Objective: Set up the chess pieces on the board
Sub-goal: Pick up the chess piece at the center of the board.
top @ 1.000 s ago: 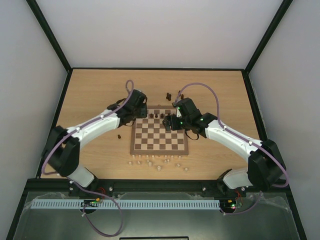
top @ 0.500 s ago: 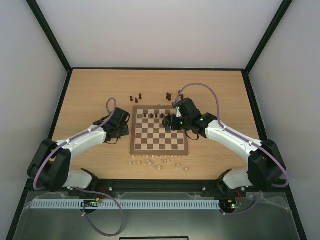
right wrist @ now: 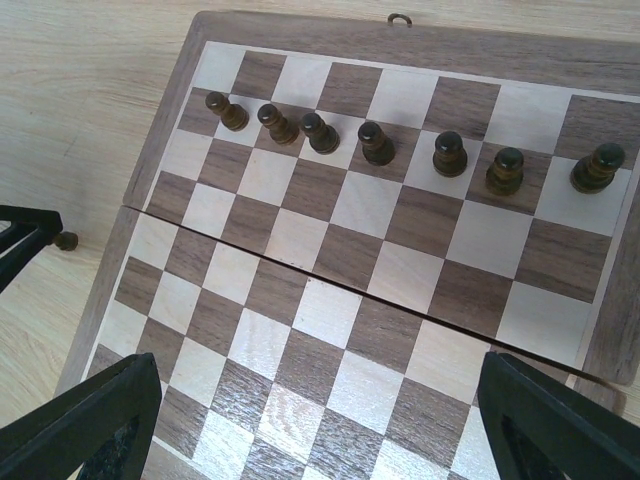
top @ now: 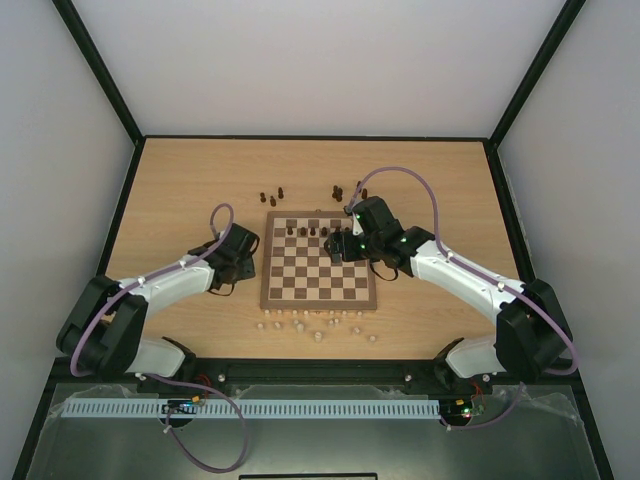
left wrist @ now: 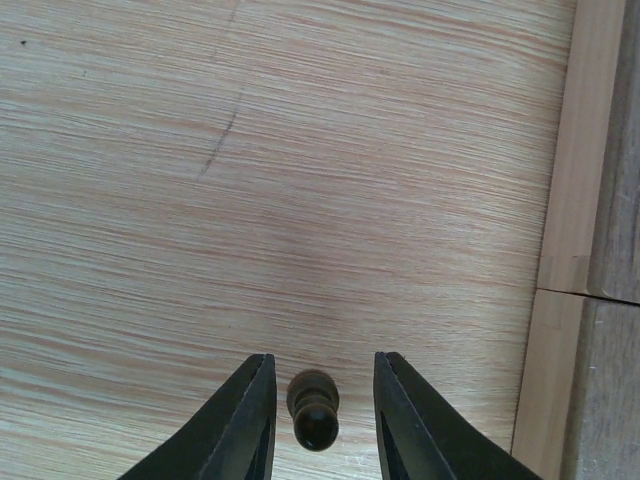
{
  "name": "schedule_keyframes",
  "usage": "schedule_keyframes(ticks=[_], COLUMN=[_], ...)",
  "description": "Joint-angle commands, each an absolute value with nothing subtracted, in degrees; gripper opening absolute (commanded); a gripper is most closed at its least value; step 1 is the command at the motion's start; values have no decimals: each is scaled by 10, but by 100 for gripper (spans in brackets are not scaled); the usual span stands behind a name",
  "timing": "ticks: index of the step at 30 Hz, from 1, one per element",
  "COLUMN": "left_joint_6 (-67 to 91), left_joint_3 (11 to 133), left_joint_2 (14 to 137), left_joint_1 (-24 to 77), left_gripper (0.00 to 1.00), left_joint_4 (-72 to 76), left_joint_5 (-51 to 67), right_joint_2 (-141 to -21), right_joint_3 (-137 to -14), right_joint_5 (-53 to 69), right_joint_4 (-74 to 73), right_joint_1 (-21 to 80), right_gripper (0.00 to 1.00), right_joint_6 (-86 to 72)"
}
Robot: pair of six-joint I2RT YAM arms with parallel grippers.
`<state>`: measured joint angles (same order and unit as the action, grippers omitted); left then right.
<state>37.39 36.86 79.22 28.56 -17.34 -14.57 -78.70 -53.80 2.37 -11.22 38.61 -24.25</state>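
Dark brown pawn (left wrist: 313,424) on the tabletop (left wrist: 300,200) just beside the board (left wrist: 575,150), between part-open left jaws, untouched; right jaws spread, empty; risk of toppling or squirting free under off-centre closure.

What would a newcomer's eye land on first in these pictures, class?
The checkered board in the middle of the table, with a row of seven dark pawns standing near its far edge. Next, the left gripper beside the board's left edge, its open jaws either side of a lone dark pawn on the table, not touching it.
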Motion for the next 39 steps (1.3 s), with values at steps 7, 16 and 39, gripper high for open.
schedule_keyframes(ticks=[7, 16, 39], left_joint_6=[367, 362, 361], left_joint_3=[360, 361, 360], left_joint_2=[800, 810, 801], left_joint_1=[275, 275, 275], left_gripper=[26, 24, 14], left_joint_4=[-168, -171, -191], left_joint_5=[-151, -141, -135], right_joint_2=[-781, -783, -783], right_joint_3=[-530, -531, -529], right_joint_5=[27, 30, 35], right_joint_4=[-112, -113, -111], right_joint_1=[388, 387, 388], right_gripper=[88, 88, 88], right_joint_6=[-243, -243, -243])
